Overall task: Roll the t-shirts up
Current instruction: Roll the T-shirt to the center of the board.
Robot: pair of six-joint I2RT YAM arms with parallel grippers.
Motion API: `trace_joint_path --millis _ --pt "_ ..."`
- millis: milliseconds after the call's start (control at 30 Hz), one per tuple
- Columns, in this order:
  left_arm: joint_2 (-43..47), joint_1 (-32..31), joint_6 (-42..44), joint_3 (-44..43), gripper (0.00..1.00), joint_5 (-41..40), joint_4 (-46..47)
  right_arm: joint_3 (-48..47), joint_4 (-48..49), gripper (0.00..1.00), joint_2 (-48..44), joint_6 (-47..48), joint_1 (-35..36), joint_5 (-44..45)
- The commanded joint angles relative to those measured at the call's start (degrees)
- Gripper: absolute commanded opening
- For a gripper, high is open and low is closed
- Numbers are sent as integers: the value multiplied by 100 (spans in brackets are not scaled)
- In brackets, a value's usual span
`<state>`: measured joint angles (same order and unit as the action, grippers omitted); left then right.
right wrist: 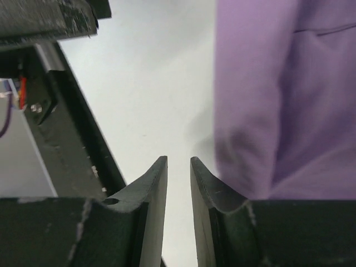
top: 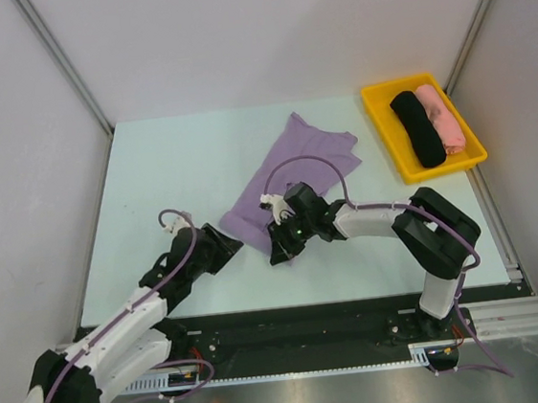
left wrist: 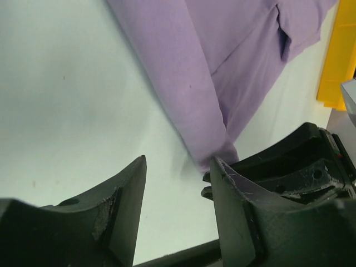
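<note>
Pale table (top: 170, 173) below: my left gripper (left wrist: 178, 167) gapes empty just beside the near corner of the purple t-shirt (top: 294, 165) lying partly folded mid-table, my right gripper (right wrist: 178, 161) nearly together on nothing beside its hem, so I'd pinch both corners evenly.

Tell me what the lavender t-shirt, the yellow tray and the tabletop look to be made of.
The t-shirt: soft matte knit fabric, probably cotton; it lies limp with folds and creases.
The tray: likely moulded plastic, smooth and uniformly yellow, with a raised rim.
The table: hard, smooth, pale surface with a faint sheen; exact material unclear.
</note>
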<state>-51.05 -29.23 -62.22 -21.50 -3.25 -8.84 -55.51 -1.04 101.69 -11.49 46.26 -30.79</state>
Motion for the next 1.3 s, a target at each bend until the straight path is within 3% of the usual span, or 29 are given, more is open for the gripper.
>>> trace_joint_path --millis 0,133,300,633,733,900,1267 --pt "551 -346 -405 233 54 -491 -345 5 -54 28 26 -486 32 -613" --pt "614 -416 -511 506 54 -563 39 5 33 28 149 -591 -82 -411" --pt "-351 -416 -247 155 57 -660 400 5 42 28 176 -732 -284 -314" --pt "-1557 -399 -265 -372 64 -739 1051 5 -520 34 -877 -601 -65 572" --pt "-1707 -338 -238 -539 64 -765 999 -4 -608 39 -1151 -487 206 1353" --pt "-1558 -84 -238 -680 64 -827 472 -109 -687 44 -1310 -12 875 3444" --pt "-960 1050 87 -566 64 -344 93 -971 -512 58 8 1051 1956 5846"
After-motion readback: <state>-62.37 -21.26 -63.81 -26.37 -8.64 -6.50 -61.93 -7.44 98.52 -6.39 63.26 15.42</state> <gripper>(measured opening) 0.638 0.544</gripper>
